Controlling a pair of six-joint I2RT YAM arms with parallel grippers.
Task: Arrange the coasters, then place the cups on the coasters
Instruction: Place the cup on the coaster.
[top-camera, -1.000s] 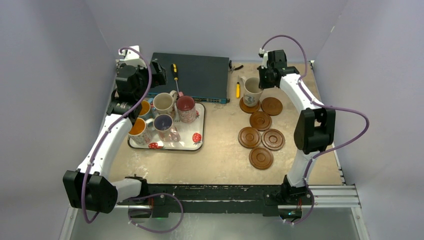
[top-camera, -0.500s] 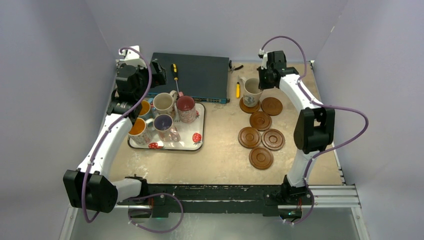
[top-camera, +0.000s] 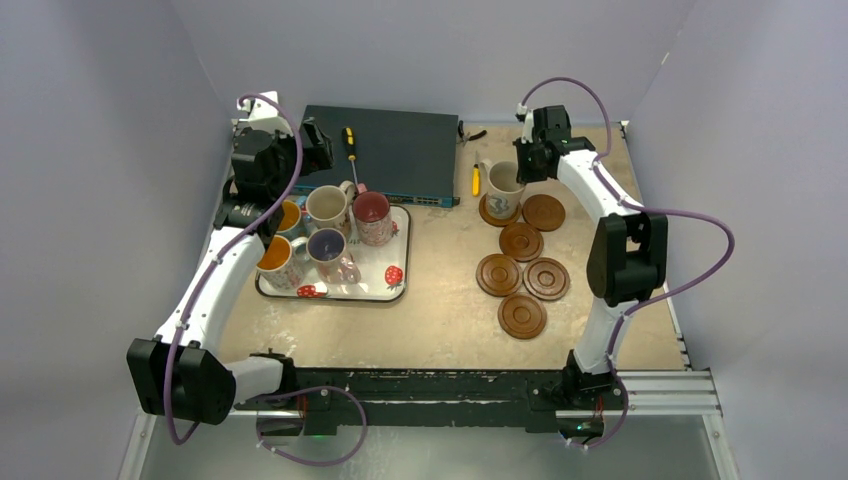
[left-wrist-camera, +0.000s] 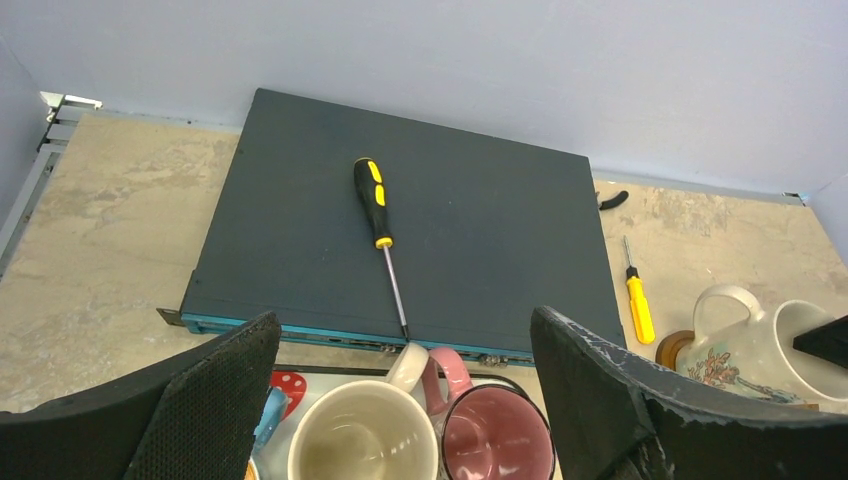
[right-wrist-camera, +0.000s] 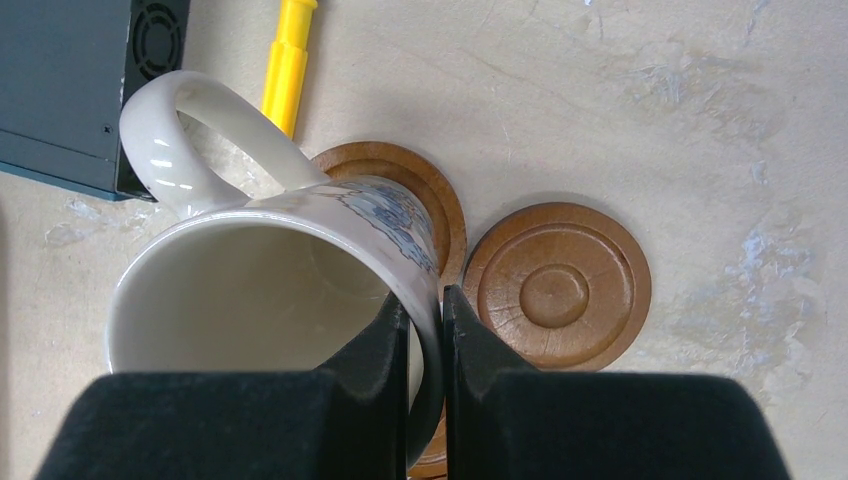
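Observation:
Six brown coasters lie in a cluster on the right; the rear-left coaster (top-camera: 488, 214) (right-wrist-camera: 420, 190) carries a cream cup (top-camera: 503, 183) (right-wrist-camera: 260, 290). My right gripper (top-camera: 525, 163) (right-wrist-camera: 425, 300) is shut on that cup's rim, one finger inside and one outside. The other coasters (top-camera: 543, 212) (top-camera: 521, 241) (top-camera: 522, 315) are bare. Several cups stand on the white tray (top-camera: 400, 262): cream (top-camera: 327, 208) (left-wrist-camera: 365, 435), red-pink inside (top-camera: 372, 213) (left-wrist-camera: 495, 440), purple inside (top-camera: 327, 245), orange inside (top-camera: 275, 256). My left gripper (top-camera: 305, 160) (left-wrist-camera: 405, 318) hovers open above the tray's rear cups, holding nothing.
A dark network switch (top-camera: 385, 155) (left-wrist-camera: 480, 230) lies at the back with a black-and-yellow screwdriver (top-camera: 350, 145) (left-wrist-camera: 372, 200) on it. A small yellow screwdriver (top-camera: 476, 180) (right-wrist-camera: 285, 65) lies on the table next to the held cup. Purple walls enclose the back and sides.
My right wrist has stayed about in place, still gripping the cream cup over its coaster. The left arm has not moved.

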